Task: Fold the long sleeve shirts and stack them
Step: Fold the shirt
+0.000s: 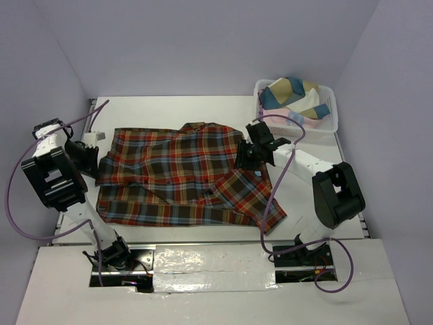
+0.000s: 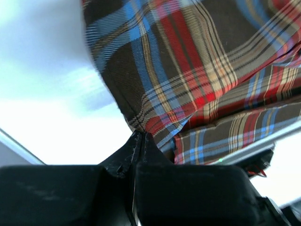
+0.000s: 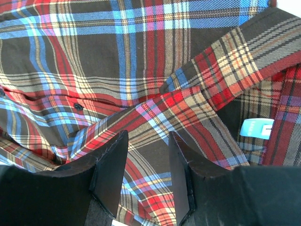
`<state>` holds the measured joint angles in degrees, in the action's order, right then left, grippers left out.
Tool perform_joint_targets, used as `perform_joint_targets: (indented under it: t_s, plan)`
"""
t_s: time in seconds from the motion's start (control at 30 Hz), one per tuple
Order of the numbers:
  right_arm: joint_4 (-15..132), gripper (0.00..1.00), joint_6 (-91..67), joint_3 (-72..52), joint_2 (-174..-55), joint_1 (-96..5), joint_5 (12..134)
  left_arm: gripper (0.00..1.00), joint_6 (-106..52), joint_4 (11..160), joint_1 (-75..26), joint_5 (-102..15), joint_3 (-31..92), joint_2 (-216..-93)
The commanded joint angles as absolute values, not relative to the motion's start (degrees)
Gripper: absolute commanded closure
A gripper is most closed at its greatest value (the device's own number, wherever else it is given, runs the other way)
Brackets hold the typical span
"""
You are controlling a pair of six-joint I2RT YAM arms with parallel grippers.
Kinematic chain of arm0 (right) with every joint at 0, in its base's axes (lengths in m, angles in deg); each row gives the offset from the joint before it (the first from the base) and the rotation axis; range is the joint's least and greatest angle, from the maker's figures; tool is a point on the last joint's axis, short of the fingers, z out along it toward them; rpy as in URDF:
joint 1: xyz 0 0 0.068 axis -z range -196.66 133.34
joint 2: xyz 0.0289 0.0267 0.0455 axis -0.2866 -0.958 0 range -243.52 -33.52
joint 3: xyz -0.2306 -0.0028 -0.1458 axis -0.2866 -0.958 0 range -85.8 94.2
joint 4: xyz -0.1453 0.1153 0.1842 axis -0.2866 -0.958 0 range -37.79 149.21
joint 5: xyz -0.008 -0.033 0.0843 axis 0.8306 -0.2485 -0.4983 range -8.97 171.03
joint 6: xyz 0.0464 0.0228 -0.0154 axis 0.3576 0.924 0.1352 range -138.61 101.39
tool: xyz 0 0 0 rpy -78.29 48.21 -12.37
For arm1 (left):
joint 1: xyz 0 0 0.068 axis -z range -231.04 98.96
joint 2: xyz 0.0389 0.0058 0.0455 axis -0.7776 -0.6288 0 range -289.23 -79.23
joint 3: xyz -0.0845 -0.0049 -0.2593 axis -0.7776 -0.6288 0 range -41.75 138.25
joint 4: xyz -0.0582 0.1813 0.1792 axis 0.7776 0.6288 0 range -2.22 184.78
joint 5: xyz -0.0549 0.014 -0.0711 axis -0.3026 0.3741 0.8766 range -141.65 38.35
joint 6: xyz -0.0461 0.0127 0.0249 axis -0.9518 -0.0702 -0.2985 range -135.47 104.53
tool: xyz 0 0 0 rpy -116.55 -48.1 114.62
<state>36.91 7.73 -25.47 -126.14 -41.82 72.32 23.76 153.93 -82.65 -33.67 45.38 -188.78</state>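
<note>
Tabletop (image 1: 169, 108) bears plaid shirt (image 1: 176, 176), left pincer (image 2: 140, 137) gripping edge.

Your left arm (image 1: 55, 177) and right arm (image 1: 335, 193): white tube links, blocky black joint housings. Purple cable (image 1: 7, 203) loops off each. Fingers (image 3: 110, 165) black, wedge-shaped, matte.

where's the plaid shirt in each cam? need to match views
Top external: plaid shirt spread mid-table between the arms.
Left wrist: upper right, its edge pinched in the left gripper.
Right wrist: fills the frame under the open right gripper.
Shared landmark: white table, in top and left wrist views.
</note>
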Motion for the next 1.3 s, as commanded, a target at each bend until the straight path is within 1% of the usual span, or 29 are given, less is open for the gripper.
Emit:
perform_joint_targets:
  t_s: [0.0, 0.13, 0.2, 0.27, 0.3, 0.33, 0.37, 0.4, 0.47, 0.53, 0.57, 0.63, 0.67, 0.73, 0.8, 0.83, 0.9, 0.93, 0.97, 1.0, 1.03, 1.1, 1.13, 1.17, 1.23, 1.27]
  plan:
    - [35.8, 0.53, 8.5, -25.8, -125.2, -42.2, 73.9, 1.0, 23.9, 158.0, -82.9, -34.5, 44.5, -191.9]
    - [35.8, 0.53, 8.5, -26.3, -124.0, -42.1, 74.9, 1.0, 21.5, 152.7, -82.9, -34.9, 44.7, -193.5]
    - [35.2, 0.52, 8.4, -26.1, -123.2, -42.0, 75.2, 0.99, 19.4, 147.7, -82.9, -35.5, 44.9, -194.1]
    - [34.0, 0.51, 8.2, -26.0, -122.2, -42.0, 76.0, 0.93, 18.0, 144.3, -82.9, -36.5, 44.7, -194.4]
    - [33.3, 0.49, 8.2, -25.9, -121.7, -41.9, 76.5, 0.88, 18.2, 143.9, -82.9, -37.0, 44.6, -194.6]
    - [32.5, 0.48, 8.3, -25.9, -121.2, -41.7, 77.5, 0.85, 18.3, 144.0, -82.9, -37.5, 44.5, -195.2]
    - [31.1, 0.43, 9.0, -26.1, -119.4, -41.5, 79.8, 0.82, 18.7, 144.3, -82.9, -37.9, 44.3, -195.5]
    - [30.6, 0.41, 9.3, -27.2, -118.3, -41.1, 80.8, 0.77, 19.1, 144.9, -82.9, -39.6, 43.3, -195.7]
    - [30.0, 0.37, 10.7, -28.8, -114.6, -39.2, 80.9, 0.74, 19.9, 145.2, -83.0, -41.4, 42.1, -195.4]
    - [30.3, 0.36, 11.6, -32.0, -112.4, -35.9, 80.3, 0.68, 20.7, 146.0, -83.5, -43.4, 41.2, -194.6]
    - [30.7, 0.36, 12.1, -33.8, -110.5, -34.6, 78.5, 0.63, 21.4, 146.6, -83.8, -44.2, 41.7, -194.5]
    - [31.2, 0.36, 11.7, -34.8, -109.5, -32.4, 77.7, 0.57, 22.0, 149.0, -83.8, -46.7, 43.1, -194.9]
    - [31.3, 0.36, 10.9, -34.7, -109.0, -31.2, 78.0, 0.53, 22.7, 149.8, -83.9, -47.1, 45.2, -195.1]
    - [31.4, 0.36, 10.1, -33.6, -109.4, -30.3, 78.4, 0.52, 22.9, 151.4, -84.2, -47.2, 48.2, -195.3]
    - [32.0, 0.36, 9.3, -31.2, -110.9, -29.8, 79.4, 0.51, 22.6, 151.9, -84.5, -45.2, 54.6, -195.2]
    - [33.5, 0.36, 9.0, -30.5, -112.5, -29.8, 79.9, 0.5, 22.1, 151.2, -84.5, -40.8, 56.6, -194.8]
    - [34.6, 0.36, 8.5, -28.3, -115.2, -29.7, 82.4, 0.43, 20.4, 148.2, -84.6, -35.7, 60.1, -193.3]
    - [35.3, 0.36, 8.3, -27.4, -118.6, -29.8, 83.4, 0.4, 19.0, 145.8, -84.4, -30.6, 60.4, -192.9]
    - [35.4, 0.36, 8.0, -25.4, -120.7, -29.8, 84.4, 0.36, 15.5, 140.3, -83.8, -28.6, 59.6, -192.7]
    - [35.2, 0.36, 7.9, -24.3, -122.8, -29.8, 85.5, 0.34, 13.9, 137.5, -83.2, -27.5, 59.1, -193.3]
    - [34.9, 0.36, 7.0, -22.7, -126.9, -30.1, 86.5, 0.33, 11.1, 135.0, -82.4, -27.2, 58.8, -194.2]
    - [34.6, 0.35, 4.6, -17.7, -130.2, -33.0, 88.1, 0.29, 9.9, 131.1, -79.3, -27.3, 59.6, -197.6]
    - [34.4, 0.34, 0.3, -15.5, -132.6, -34.7, 91.2, 0.29, 9.0, 130.1, -78.0, -27.9, 60.1, -198.7]
    - [34.3, 0.33, -2.2, -10.7, -134.0, -36.5, 92.9, 0.28, 8.5, 127.9, -75.8, -29.4, 61.1, -199.5]
    - [33.1, 0.32, -7.2, -5.1, -138.4, -40.3, 94.1, 0.28, 6.8, 124.5, -74.1, -31.1, 61.7, -200.8]
    - [32.4, 0.32, -10.2, 1.1, -140.3, -41.1, 93.8, 0.27, 5.6, 122.6, -73.4, -31.8, 61.9, -201.0]
